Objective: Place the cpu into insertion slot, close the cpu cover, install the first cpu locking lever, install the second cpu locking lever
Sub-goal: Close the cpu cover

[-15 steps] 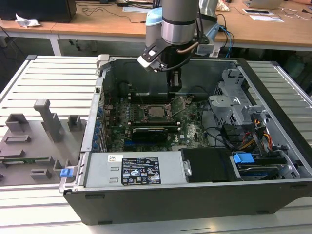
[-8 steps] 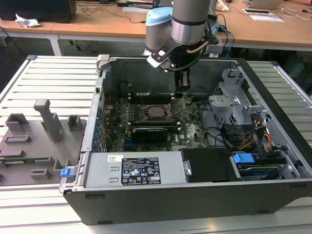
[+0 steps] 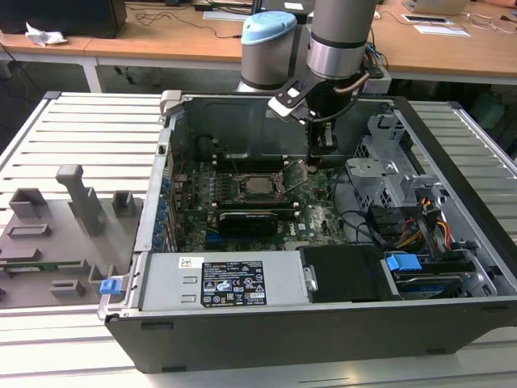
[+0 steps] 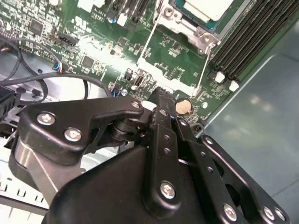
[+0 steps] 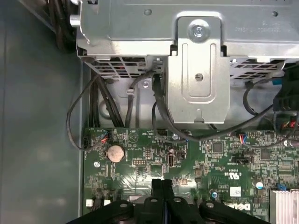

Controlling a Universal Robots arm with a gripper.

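Green motherboard (image 3: 317,217) lies flat inside the open computer case (image 3: 323,323) in the exterior view. The cpu (image 3: 260,184) already sits in the insertion slot (image 3: 241,186), near the middle of the board. A thin locking lever (image 3: 294,176) sticks up at a slant just beside the slot, so I think it is not hooked down yet. The arm (image 3: 339,40) comes down from above, almost straight. The gripper (image 3: 323,152) hangs low in the case, near that lever, on the exterior view's right of it. If it drops a bit to one side, it could bump small parts on the board or catch the wires (image 3: 363,222).

In the second wrist view, the gripper (image 4: 160,95) has its two fingers pressed together, with nothing seen between them. Its tip points toward the slot. The cpu cover (image 4: 204,33) looks to stand open at a slant beside the cpu (image 4: 208,7). One locking lever (image 4: 147,44) and another locking lever (image 4: 202,70) run from the slot toward the tip. The tip is near the round battery (image 4: 183,106). I cannot tell if it touches a lever. A lever is thin, smooth and springy, so the tip could slip off it and scratch the board.

In the first wrist view, the gripper (image 5: 162,184) is over the board. The grey metal cage (image 5: 198,79) and black cables (image 5: 74,116) lie beyond it.
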